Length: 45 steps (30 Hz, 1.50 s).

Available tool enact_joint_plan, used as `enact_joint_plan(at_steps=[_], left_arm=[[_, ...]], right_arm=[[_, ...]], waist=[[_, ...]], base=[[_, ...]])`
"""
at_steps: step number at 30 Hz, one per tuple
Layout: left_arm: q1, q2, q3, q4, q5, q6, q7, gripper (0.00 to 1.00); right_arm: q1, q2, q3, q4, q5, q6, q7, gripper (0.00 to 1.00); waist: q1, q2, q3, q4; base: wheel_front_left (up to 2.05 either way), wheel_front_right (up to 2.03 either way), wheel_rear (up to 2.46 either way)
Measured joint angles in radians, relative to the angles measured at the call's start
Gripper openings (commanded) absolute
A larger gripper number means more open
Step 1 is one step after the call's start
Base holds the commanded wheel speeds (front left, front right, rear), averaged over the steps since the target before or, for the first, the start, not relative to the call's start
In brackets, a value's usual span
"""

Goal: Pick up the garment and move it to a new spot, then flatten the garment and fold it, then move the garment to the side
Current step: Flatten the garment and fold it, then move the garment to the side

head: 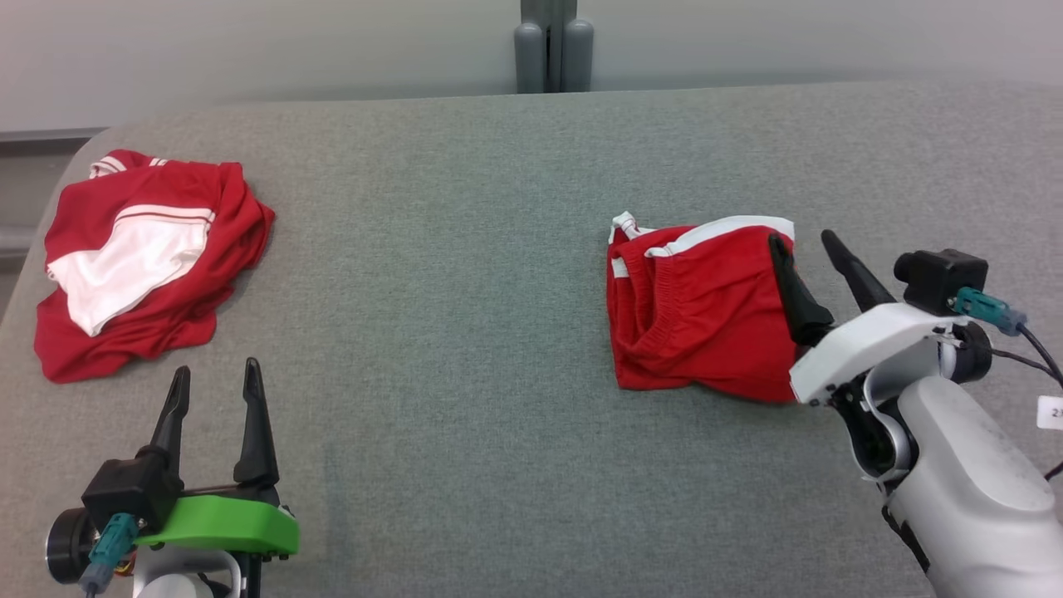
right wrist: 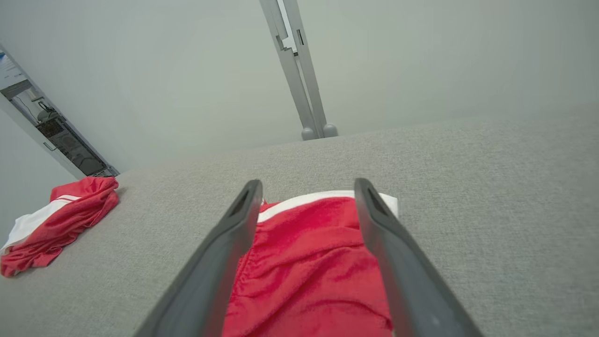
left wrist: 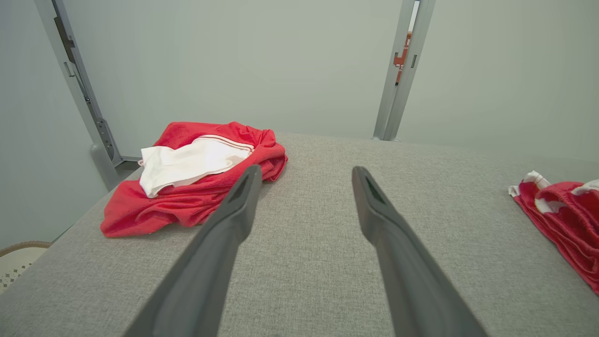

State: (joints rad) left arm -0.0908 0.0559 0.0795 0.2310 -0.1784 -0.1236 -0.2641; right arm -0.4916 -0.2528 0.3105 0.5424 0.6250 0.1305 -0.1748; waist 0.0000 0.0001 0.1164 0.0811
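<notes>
My right end effector (head: 802,239) has its fingers spread apart and clamps nothing. One finger lies over the folded red garment (head: 698,316) at about 3 o'clock on the table (head: 465,291). The garment looks folded to me, waistband and white trim showing, and set off to the side, so I judge the job nearly done: only backing away is left. My left end effector (head: 216,370) is also apart, idle at 7 o'clock. A crumpled red-and-white garment (head: 141,257) lies at 10 o'clock. I read no brand on either. The white tag (head: 1050,411) by my right arm may begin with a 2, but it is cut off.
</notes>
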Motion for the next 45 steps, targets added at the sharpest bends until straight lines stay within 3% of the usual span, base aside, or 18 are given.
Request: enact_joint_plan(at_steps=[10,21,29,45], left_arm=[[0.02,0.002,0.018,-0.005,0.009,0.0,0.0,1.0],[0.035,0.014,0.024,-0.001,0.012,0.0,0.0,1.0],[0.062,0.02,0.027,0.003,0.014,-0.001,0.0,1.0],[0.11,0.033,0.01,-0.007,0.013,-0.001,0.0,1.0]], right_arm=[[0.187,-0.033,-0.092,-0.218,-0.142,0.0,-0.083,1.0],[0.39,0.038,-0.192,-0.407,-0.265,0.0,-0.087,1.0],[0.473,0.08,-0.227,-0.438,-0.307,0.0,-0.088,1.0],[0.51,0.106,-0.26,-0.44,-0.365,0.0,-0.088,1.0]], waist=[[0.0,0.0,-0.032,-0.071],[0.0,0.0,-0.066,-0.083],[0.0,0.0,-0.096,-0.067],[0.0,0.0,-0.13,-0.041]], base=[[0.0,0.0,0.0],[0.0,0.0,0.0],[0.0,0.0,0.0],[0.0,0.0,0.0]])
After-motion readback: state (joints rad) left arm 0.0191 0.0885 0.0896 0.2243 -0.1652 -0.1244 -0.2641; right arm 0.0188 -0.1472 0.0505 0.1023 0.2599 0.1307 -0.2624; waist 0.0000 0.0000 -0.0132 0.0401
